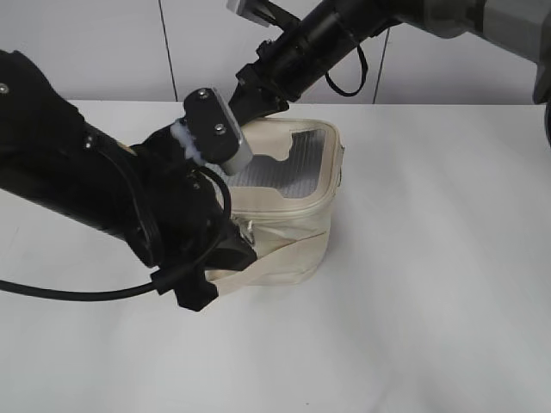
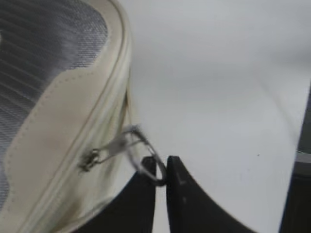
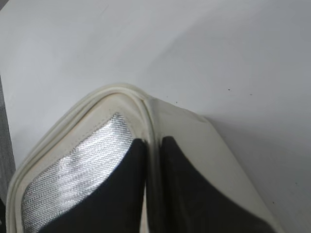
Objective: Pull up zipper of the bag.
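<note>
The cream bag [image 1: 297, 237] stands mid-table with its grey mesh window [image 1: 297, 163] facing up. The zipper track [image 1: 284, 206] runs round the lid's rim. In the left wrist view the silver pull [image 2: 112, 147] sticks out from the track [image 2: 104, 104]. My left gripper [image 2: 161, 167] is shut on the pull's round ring. In the exterior view this gripper [image 1: 237, 248] is at the bag's front, left of the middle, mostly hidden by the arm. My right gripper [image 3: 153, 145] is shut on the lid's rim [image 3: 146, 109] at the bag's back left corner [image 1: 258, 101].
The bag stands on a white table [image 1: 430, 301] with a pale wall behind. The left arm's body and black cable [image 1: 77, 292] lie low over the table's left side. The right arm [image 1: 344, 34] reaches in from the upper right.
</note>
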`<state>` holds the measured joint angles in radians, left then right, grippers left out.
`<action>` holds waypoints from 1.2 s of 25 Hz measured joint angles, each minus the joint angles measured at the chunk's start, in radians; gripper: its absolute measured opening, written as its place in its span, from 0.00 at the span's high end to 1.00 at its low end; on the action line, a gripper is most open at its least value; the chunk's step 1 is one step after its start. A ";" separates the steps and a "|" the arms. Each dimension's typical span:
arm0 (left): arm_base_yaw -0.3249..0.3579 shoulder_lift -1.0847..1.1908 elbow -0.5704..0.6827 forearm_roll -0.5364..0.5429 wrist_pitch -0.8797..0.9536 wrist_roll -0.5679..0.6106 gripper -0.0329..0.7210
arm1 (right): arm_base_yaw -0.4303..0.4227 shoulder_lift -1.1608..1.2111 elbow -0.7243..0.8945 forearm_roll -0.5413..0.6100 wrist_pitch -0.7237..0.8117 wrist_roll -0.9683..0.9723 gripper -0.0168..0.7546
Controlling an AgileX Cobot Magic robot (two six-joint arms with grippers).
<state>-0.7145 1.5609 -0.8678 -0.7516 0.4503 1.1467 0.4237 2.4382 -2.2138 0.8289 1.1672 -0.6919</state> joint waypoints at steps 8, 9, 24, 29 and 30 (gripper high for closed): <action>0.114 -0.054 0.000 0.016 0.273 -0.097 0.54 | -0.076 -0.060 0.000 -0.046 0.012 0.113 0.49; 0.132 -0.072 0.000 0.029 0.276 -0.114 0.53 | -0.096 -0.069 0.000 -0.057 0.018 0.139 0.48; 0.454 0.037 -0.400 -0.171 0.416 -0.011 0.52 | -0.345 -0.494 0.731 0.075 -0.213 -0.056 0.52; 0.422 0.335 -0.770 -0.218 0.645 0.025 0.52 | -0.339 -0.758 1.279 0.574 -0.600 -0.641 0.52; 0.411 0.381 -0.840 -0.218 0.670 0.025 0.51 | -0.339 -0.790 1.367 0.704 -0.628 -0.815 0.52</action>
<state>-0.3040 1.9422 -1.7078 -0.9694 1.1203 1.1719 0.0852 1.6485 -0.8471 1.5332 0.5396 -1.5072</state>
